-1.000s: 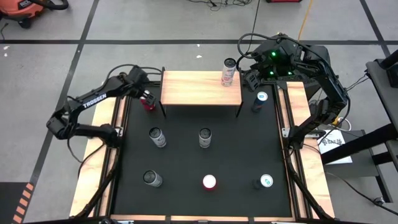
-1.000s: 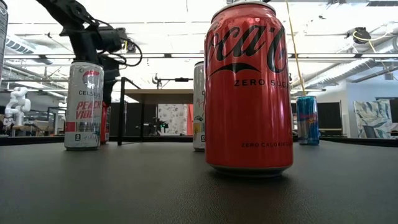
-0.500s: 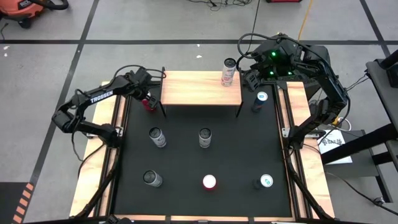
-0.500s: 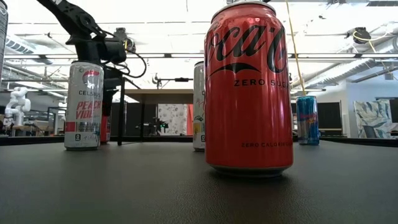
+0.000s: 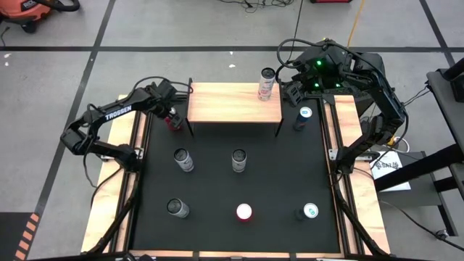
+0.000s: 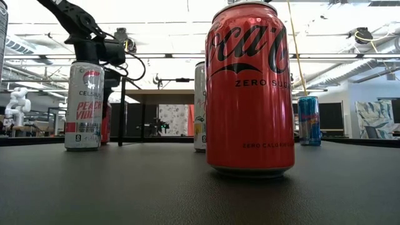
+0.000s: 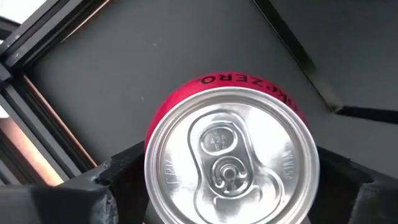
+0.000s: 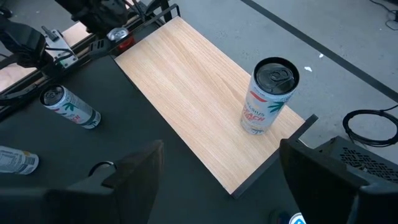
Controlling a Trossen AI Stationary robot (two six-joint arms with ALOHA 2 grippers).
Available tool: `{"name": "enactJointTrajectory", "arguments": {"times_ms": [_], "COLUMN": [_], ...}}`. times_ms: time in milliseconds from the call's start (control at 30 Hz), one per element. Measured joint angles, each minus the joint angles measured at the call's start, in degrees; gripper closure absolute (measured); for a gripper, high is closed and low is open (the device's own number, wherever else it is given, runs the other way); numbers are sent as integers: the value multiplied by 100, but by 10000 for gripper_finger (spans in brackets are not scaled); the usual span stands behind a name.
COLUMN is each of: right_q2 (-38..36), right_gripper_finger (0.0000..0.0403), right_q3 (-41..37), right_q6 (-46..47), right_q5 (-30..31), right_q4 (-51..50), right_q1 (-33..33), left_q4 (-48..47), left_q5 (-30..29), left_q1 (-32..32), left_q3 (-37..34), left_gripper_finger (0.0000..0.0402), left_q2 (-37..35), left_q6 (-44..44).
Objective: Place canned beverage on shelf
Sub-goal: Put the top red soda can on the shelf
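left tool (image 7: 230,186) is open around the red aluminium can (image 7: 231,155); it could clip the light-wood shelf (image 5: 233,103) edge when lifting. right tool (image 8: 217,180) sits spread apart.

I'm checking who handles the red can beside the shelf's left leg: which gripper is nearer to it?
Left. The left gripper sits right at the red can, a finger on either side. The right gripper waits past the far end of the shelf, near the can on the shelf.
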Motion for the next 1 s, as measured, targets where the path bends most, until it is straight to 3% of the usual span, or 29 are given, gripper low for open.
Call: {"name": "enactJointTrajectory", "arguments": {"times_ms": [233, 567, 833, 1000], "right_q2": [0, 0, 0, 0], "right_gripper_finger": [99, 99, 99, 99], "right_q3": [-1, -2, -2, -2], "right_q6": [0, 0, 0, 0], "right_q5": [-1, 0, 0, 0], "right_q4": [1, 2, 2, 1], "right_q1": [0, 0, 0, 0], "left_q4": [-40, -113, -79, -79], "left_q5": [8, 22, 22, 24], "left_q1": [0, 0, 0, 0], "left_q3": [4, -11, -9, -9], "left_gripper_finger": [103, 65, 122, 125], "left_q2": [-5, 9, 1, -1], "left_q6": [34, 25, 25, 21]}}
